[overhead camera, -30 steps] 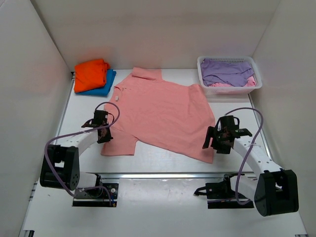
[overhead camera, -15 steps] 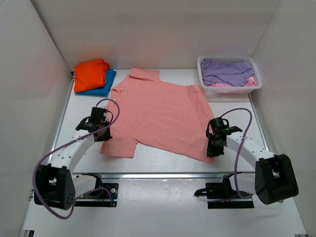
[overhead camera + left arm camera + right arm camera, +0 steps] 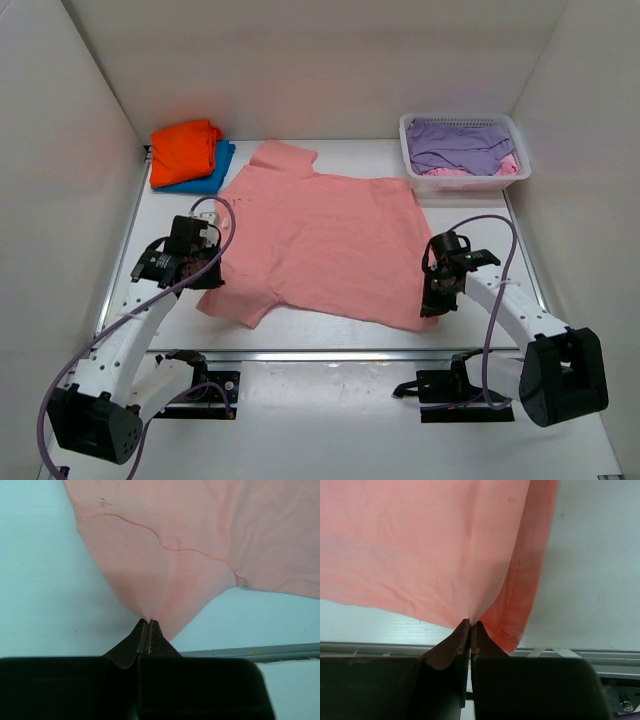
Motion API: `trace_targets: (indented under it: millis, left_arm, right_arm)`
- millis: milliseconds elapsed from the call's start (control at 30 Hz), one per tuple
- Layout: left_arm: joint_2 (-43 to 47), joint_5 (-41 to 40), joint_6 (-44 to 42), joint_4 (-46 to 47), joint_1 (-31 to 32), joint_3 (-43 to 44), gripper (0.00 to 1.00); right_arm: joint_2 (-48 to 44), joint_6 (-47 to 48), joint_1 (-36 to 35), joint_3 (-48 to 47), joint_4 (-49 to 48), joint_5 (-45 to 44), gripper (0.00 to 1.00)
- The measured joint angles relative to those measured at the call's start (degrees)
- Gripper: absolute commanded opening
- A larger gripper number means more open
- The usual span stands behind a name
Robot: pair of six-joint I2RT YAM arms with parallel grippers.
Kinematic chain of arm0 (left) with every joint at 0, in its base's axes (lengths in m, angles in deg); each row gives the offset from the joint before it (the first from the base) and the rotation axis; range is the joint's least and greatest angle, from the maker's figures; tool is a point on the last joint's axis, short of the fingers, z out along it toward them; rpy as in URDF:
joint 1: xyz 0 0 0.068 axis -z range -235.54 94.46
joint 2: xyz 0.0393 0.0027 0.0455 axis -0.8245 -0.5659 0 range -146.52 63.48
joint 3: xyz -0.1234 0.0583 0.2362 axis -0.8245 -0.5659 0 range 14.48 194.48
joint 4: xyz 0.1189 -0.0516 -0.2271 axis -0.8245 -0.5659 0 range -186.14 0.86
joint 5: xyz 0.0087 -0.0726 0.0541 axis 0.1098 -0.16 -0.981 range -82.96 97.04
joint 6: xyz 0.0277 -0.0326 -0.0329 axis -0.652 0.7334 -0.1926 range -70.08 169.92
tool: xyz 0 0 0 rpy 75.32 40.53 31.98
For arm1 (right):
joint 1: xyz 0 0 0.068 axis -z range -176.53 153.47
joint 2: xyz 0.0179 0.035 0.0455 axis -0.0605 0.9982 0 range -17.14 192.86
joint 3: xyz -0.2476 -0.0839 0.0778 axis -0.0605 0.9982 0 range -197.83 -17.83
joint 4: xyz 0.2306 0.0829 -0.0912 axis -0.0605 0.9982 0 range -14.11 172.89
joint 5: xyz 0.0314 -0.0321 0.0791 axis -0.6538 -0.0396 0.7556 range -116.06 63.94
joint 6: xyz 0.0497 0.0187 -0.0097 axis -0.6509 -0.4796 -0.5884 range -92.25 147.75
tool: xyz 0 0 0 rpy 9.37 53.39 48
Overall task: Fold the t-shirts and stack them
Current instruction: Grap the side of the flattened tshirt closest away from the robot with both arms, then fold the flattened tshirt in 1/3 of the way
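the salmon-pink t-shirt (image 3: pixel 320 240) lies spread flat across the middle of the white table (image 3: pixel 330 335), neck toward the left and hem down the right side. one sleeve points to the top of the frame, the other to the lower left.

the left gripper (image 3: pixel 208 278) sits at that lower-left sleeve. in its wrist view the two dark fingertips (image 3: pixel 141 636) are pressed together with a peak of pink cloth pinched between them, so it is clamped on the sleeve. the right gripper (image 3: pixel 432 303) is at the shirt's lower right corner. its fingers (image 3: pixel 455 642) are likewise closed tight on a fold of fabric, just beside the stitched hem.

in the upper left of the overhead view, a folded bright orange t-shirt (image 3: pixel 185 143) rests on a folded blue t-shirt (image 3: pixel 208 178), near the pink shirt's upper left edge. in the upper right, a white mesh basket (image 3: pixel 465 183) holds a crumpled lavender-purple t-shirt (image 3: pixel 455 145) with a bit of pink cloth (image 3: pixel 452 171) under it. the basket's near left corner is right by the shirt's upper right corner, and i cannot tell if they touch.
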State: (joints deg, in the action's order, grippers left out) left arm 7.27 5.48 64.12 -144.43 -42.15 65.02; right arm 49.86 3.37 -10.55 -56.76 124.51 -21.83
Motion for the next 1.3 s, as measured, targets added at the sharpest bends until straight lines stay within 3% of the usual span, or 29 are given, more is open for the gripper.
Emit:
trace_targets:
  millis: [233,367,533,1233,1267,1300]
  left_arm:
    - [3.6,-1.7,0.8,-1.4,0.3,1.6,0.0]
    - [0.7,-1.6,-0.2,1.5,-3.5,1.8,0.0]
    - [-7.8,-2.4,-1.3,7.1,-5.5,4.1,0.0]
    - [-38.4,-2.2,-1.7,20.8,-7.6,21.8,0.0]
    - [-39.5,-2.1,-1.7,21.0,-7.5,22.6,0.0]
    - [-40.8,-2.0,-1.7,21.3,-7.5,23.5,0.06]
  right_arm:
    - [-4.6,1.7,0.8,-0.1,6.2,2.8,0.0]
    - [-4.6,3.6,4.3,-0.2,7.7,4.1,0.0]
    - [-1.3,6.7,10.9,-2.5,7.1,6.7,0.0]
    - [23.7,11.0,16.3,-23.4,-1.6,9.4,0.0]
    - [24.9,11.1,16.3,-24.7,-1.7,9.4,0.03]
    - [26.0,11.2,16.4,-25.9,-2.0,9.4,0.16]
